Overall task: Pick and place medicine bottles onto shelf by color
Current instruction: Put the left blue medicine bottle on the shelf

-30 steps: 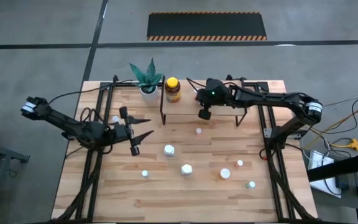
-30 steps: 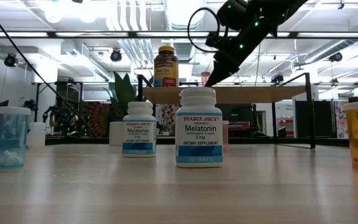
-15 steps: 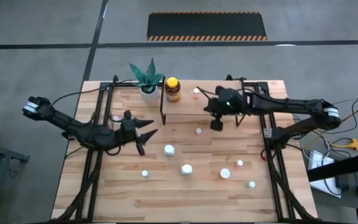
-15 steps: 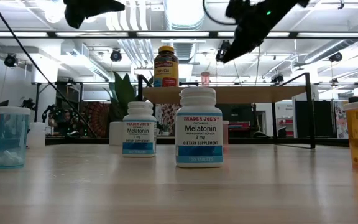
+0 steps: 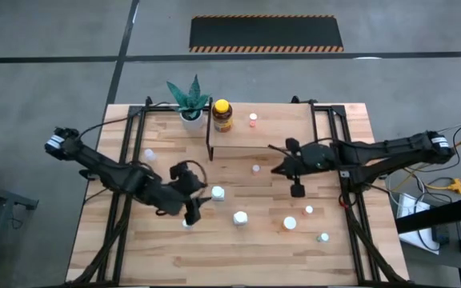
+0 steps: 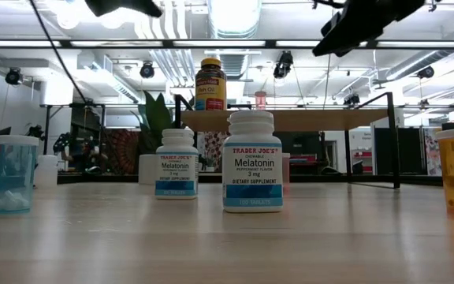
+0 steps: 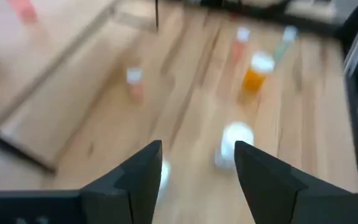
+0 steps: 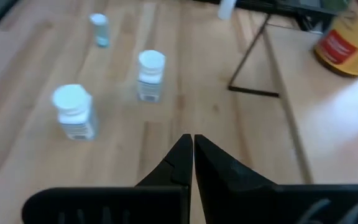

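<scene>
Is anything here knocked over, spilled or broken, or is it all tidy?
Nothing stands out. The bottles seen from table height, like the front melatonin bottle, stand upright and capped. The amber bottle and a small pink-capped one stand on the shelf. No spills show.

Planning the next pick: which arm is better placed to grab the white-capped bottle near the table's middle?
Left, probably. The left gripper is open and hovers right beside the white-capped bottle, fingers spread toward it. The right gripper is shut and empty, farther off, in front of the shelf.
</scene>
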Tool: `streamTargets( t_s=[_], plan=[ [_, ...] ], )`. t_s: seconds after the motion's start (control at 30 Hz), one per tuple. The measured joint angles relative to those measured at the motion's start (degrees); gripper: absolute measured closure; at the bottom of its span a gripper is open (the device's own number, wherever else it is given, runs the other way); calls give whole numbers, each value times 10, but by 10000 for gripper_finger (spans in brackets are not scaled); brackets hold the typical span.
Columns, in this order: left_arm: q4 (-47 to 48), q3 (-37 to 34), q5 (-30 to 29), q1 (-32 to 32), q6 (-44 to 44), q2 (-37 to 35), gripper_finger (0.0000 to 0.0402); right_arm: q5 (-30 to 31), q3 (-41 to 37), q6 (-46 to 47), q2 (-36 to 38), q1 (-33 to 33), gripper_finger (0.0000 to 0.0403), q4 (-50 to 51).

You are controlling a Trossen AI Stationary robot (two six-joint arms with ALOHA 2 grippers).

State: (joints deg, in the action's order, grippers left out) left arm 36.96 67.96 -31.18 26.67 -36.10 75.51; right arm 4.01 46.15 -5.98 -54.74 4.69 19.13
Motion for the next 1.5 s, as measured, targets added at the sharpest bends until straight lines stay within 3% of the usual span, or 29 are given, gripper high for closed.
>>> streamTargets(
  t_s=[0.23,0.37,0.5,0.67,0.8,1.23,1.5],
  plan=[
    [240,111,105,24,-101,101,151,0,-24,6,5,35,394,-25],
    [317,112,162,68,-101,140,130,0,-31,8,-5,46,394,-45],
    [345,91,170,125,-167,162,128,0,-39,10,-9,50,394,-54],
    [324,42,152,182,-290,166,128,0,-57,15,-9,49,394,-87],
    [266,2,103,212,-336,166,128,0,-59,15,-9,49,394,-92],
    [50,-152,-4,217,-360,166,176,0,-59,10,-9,49,394,-108],
    [-52,-192,-47,217,-353,166,185,0,-59,9,-9,49,394,-109]
  ],
)
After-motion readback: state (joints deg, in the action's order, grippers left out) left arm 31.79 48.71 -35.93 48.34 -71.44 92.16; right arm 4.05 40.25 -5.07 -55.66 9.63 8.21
